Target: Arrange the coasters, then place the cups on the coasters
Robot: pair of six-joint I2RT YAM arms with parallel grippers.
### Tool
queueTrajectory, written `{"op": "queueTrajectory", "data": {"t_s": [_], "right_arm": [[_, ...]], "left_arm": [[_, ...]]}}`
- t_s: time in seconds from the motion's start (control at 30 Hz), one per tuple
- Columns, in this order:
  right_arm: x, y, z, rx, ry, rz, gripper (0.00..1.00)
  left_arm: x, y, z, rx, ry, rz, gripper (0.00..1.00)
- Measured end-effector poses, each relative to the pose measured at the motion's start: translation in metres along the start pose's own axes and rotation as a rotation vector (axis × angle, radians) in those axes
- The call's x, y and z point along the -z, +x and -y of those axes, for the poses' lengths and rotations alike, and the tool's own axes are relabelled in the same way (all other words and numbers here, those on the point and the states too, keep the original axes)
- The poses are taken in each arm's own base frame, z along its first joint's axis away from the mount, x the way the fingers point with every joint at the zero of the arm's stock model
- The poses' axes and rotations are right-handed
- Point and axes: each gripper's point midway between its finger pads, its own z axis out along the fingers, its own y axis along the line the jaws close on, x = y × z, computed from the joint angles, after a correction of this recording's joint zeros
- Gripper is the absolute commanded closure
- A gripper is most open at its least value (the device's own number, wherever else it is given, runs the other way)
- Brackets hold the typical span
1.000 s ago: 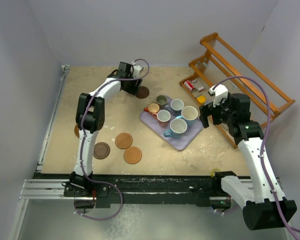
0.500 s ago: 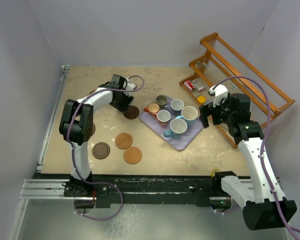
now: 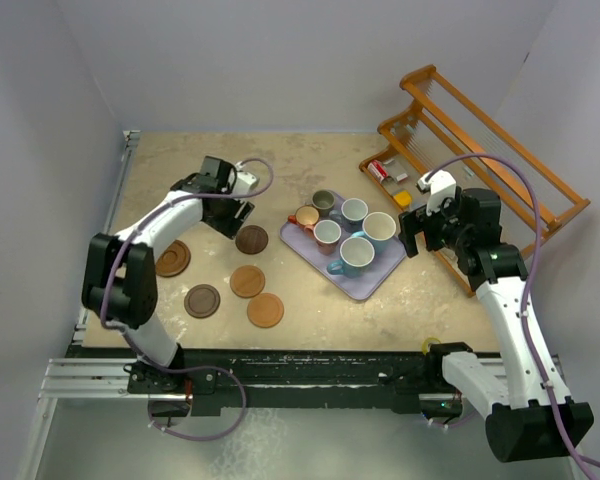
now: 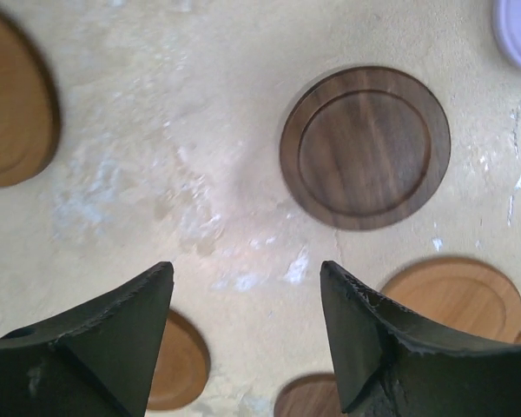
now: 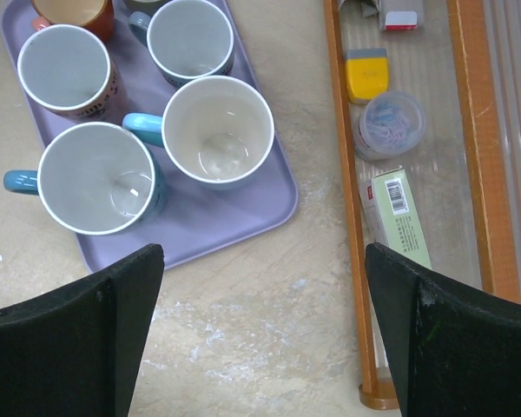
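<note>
Several coasters lie flat on the table: a dark brown one (image 3: 251, 239) (image 4: 365, 148), two orange-brown ones (image 3: 247, 281) (image 3: 265, 310), another dark one (image 3: 202, 300) and an orange-brown one (image 3: 173, 258). My left gripper (image 3: 232, 213) (image 4: 245, 269) hovers open and empty just left of the dark coaster, which lies free. Several cups (image 3: 356, 254) (image 5: 100, 178) stand together on the lavender tray (image 3: 368, 284) (image 5: 200, 230). My right gripper (image 3: 412, 238) (image 5: 262, 252) hangs wide open and empty by the tray's right edge.
A wooden rack (image 3: 480, 150) lies along the right wall, its edge rail (image 5: 346, 174) close to my right fingers. It holds a green box (image 5: 398, 213), a yellow item (image 5: 367, 74) and a clear tub (image 5: 389, 126). Walls close off the left and back.
The left arm carried the dark coaster from the far middle toward the other coasters, set it down and opened its jaws. The right arm has not moved.
</note>
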Motion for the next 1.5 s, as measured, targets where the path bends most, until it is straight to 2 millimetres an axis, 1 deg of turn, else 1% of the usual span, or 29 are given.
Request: {"op": "queueTrajectory", "data": {"t_s": [0.07, 0.13, 0.23, 0.3, 0.37, 0.43, 0.53, 0.8, 1.2, 1.5], "right_arm": [[0.000, 0.001, 0.000, 0.000, 0.000, 0.000, 0.00], [0.001, 0.001, -0.001, 0.001, -0.001, 0.003, 0.00], [0.002, 0.000, -0.001, 0.001, -0.004, 0.007, 0.00], [0.003, -0.001, -0.002, 0.002, -0.006, 0.010, 0.00], [0.003, -0.002, -0.003, 0.003, -0.012, 0.015, 0.00], [0.003, -0.002, -0.004, 0.003, -0.019, 0.017, 0.00], [0.003, -0.002, -0.005, 0.003, -0.019, 0.017, 0.00], [0.003, -0.002, -0.005, 0.004, -0.023, 0.019, 0.00], [0.005, -0.005, -0.009, 0.007, -0.041, 0.034, 0.00], [0.008, -0.006, -0.009, 0.014, -0.039, 0.043, 0.00]], "left_arm": [[0.020, -0.002, -0.008, 0.018, -0.023, 0.049, 0.33], [0.033, 0.002, -0.019, 0.042, -0.041, 0.080, 0.32], [0.047, 0.021, -0.044, 0.105, -0.066, 0.095, 0.33], [0.049, 0.038, -0.060, 0.141, -0.082, 0.081, 0.33], [0.046, 0.060, -0.068, 0.158, -0.093, 0.048, 0.33], [0.040, 0.083, -0.065, 0.153, -0.079, 0.001, 0.33], [0.031, 0.106, -0.054, 0.126, -0.034, -0.049, 0.33], [0.023, 0.124, -0.065, 0.143, -0.008, -0.060, 0.33], [0.009, 0.127, -0.059, 0.124, 0.039, -0.061, 0.33], [0.003, 0.130, -0.057, 0.123, 0.057, -0.073, 0.35]]}}
